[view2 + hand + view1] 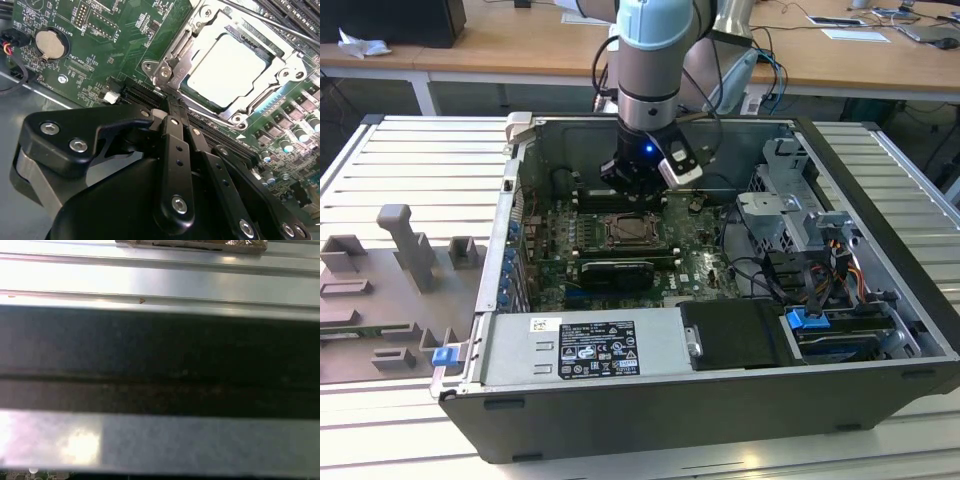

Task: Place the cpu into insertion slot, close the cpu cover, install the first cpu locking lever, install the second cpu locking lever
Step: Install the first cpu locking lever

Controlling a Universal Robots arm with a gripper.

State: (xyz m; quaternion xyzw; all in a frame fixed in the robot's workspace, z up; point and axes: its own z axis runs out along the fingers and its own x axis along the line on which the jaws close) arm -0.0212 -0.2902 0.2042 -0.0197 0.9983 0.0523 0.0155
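Exterior view: pincer (636, 181) low inside the open computer case (880, 330), just past the insertion slot (633, 232) mid-motherboard. Second wrist view: pincer (169, 102) fingers pressed together, holding nothing, tip at the socket corner; cpu (227, 70) seated in the slot, cpu cover (280, 67) down around it. First wrist view: metal case wall (160, 440), close up.
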